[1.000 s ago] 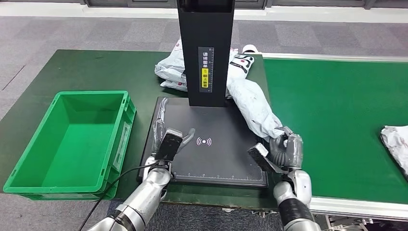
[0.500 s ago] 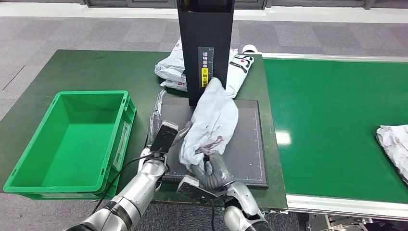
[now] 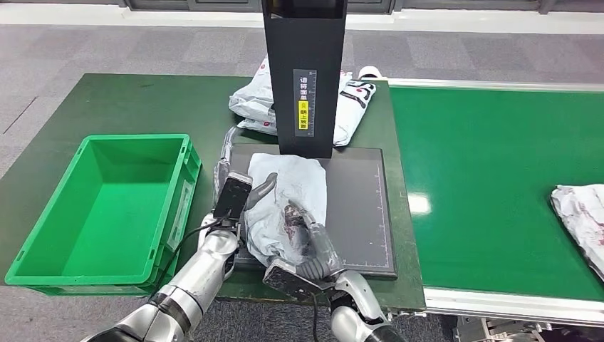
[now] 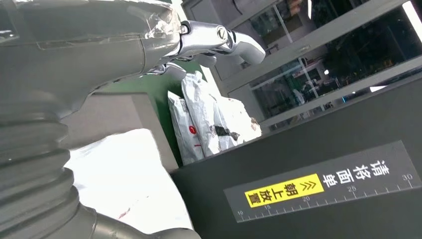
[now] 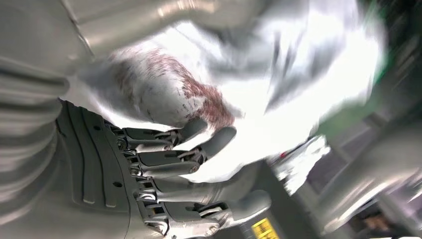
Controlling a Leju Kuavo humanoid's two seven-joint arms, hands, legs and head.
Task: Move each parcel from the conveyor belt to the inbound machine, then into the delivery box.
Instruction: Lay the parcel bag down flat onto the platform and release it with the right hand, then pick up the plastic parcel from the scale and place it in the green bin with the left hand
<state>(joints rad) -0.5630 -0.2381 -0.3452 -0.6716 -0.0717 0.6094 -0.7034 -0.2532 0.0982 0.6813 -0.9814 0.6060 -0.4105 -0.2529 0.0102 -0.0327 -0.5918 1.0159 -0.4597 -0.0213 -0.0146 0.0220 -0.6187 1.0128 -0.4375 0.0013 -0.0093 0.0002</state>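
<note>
A white-grey bagged parcel [image 3: 290, 194] lies flat on the black plate [image 3: 360, 206] of the inbound machine, in front of its black column [image 3: 305, 78]. My right hand [image 3: 308, 251] grips the parcel's near end; in the right wrist view its fingers [image 5: 169, 162] curl against the crumpled bag [image 5: 164, 94]. My left hand [image 3: 243, 194] hovers at the parcel's left edge with its fingers stretched out and nothing in it. In the left wrist view those fingers [image 4: 214, 40] reach above the parcel [image 4: 124, 184]. A second parcel [image 3: 580, 221] lies on the green conveyor belt [image 3: 491, 171] at the far right.
An empty green delivery box [image 3: 100, 206] stands left of the machine on the dark green table [image 3: 142, 107]. Several white parcels [image 3: 253, 100] are piled behind the column, also seen as a heap of bags [image 4: 209, 124] in the left wrist view.
My right hand has swung the parcel from the belt side of the plate leftward across it. My left hand shifted slightly left. The parcel on the belt has crept left.
</note>
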